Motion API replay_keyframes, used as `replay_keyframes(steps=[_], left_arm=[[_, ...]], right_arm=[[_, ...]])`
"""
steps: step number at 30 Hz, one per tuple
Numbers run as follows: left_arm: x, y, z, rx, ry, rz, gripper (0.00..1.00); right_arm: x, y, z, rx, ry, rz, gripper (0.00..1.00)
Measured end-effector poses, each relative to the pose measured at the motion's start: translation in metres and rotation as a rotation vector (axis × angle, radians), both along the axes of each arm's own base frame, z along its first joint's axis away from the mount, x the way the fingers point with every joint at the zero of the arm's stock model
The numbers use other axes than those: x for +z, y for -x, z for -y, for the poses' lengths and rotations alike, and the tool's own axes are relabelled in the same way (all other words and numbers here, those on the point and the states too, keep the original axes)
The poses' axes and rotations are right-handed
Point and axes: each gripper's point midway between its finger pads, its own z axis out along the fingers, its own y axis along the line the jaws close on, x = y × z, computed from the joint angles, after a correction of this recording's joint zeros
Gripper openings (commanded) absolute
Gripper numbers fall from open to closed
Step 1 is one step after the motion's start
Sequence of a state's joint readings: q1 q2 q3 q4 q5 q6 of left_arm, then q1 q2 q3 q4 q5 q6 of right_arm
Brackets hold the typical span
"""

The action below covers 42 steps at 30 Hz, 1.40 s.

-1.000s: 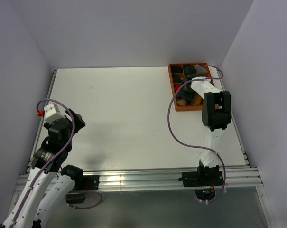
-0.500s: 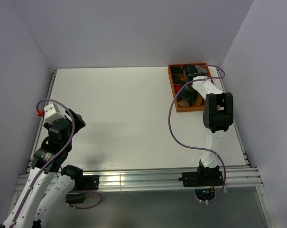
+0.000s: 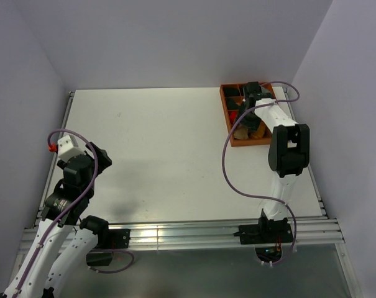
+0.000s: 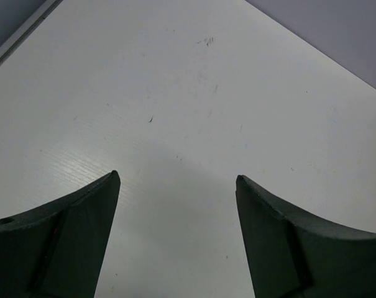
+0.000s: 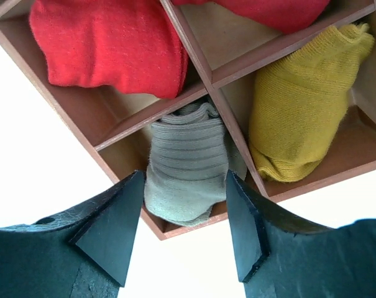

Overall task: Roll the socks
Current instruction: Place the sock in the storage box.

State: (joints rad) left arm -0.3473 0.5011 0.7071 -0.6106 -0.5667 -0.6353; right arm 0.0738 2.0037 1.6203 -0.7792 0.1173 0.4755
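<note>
My right arm (image 3: 281, 133) has lifted a little higher over the wooden tray (image 5: 194, 65). The right tool (image 5: 184, 180) hangs released above a grey sock (image 5: 184, 149) in the corner compartment. It looks soft and floppy, so I'd pinch its bunched middle. The left tool (image 4: 175, 180) is released.

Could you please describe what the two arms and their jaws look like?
Both arms are white links with black joint housings, each trailed by a thin purple cable. The left arm has a red fitting at its cable's end; the right arm has a bulky black elbow block. The jaws are dark, wedge-shaped.
</note>
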Motion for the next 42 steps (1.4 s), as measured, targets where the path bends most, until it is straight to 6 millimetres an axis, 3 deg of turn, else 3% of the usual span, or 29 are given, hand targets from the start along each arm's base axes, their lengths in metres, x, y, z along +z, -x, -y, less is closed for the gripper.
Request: replay_keyframes(steps=[10, 22, 27, 32, 35, 37, 42], left_arm=[[0.0, 0.0, 0.0, 0.0, 0.0, 0.0, 0.81], [0.0, 0.0, 0.0, 0.0, 0.0, -0.001, 0.81], [0.0, 0.0, 0.0, 0.001, 0.0, 0.0, 0.81], [0.0, 0.0, 0.0, 0.001, 0.0, 0.0, 0.81], [0.001, 0.0, 0.0, 0.001, 0.001, 0.003, 0.81], [0.003, 0.001, -0.001, 0.001, 0.004, 0.013, 0.81], [0.006, 0.005, -0.002, -0.003, -0.004, 0.022, 0.82]], right_arm=[[-0.023, 0.011, -0.004, -0.016, -0.057, -0.018, 0.5], [-0.028, 0.01, -0.003, -0.019, -0.069, -0.012, 0.4], [-0.028, 0.01, -0.003, -0.015, -0.084, -0.012, 0.49], [-0.03, 0.012, -0.006, -0.01, -0.104, 0.003, 0.64], [-0.018, 0.012, -0.006, -0.006, -0.109, 0.031, 0.68], [0.0, 0.013, -0.006, -0.002, -0.109, 0.07, 0.7], [0.089, 0.015, -0.001, 0.004, -0.093, 0.282, 0.71]])
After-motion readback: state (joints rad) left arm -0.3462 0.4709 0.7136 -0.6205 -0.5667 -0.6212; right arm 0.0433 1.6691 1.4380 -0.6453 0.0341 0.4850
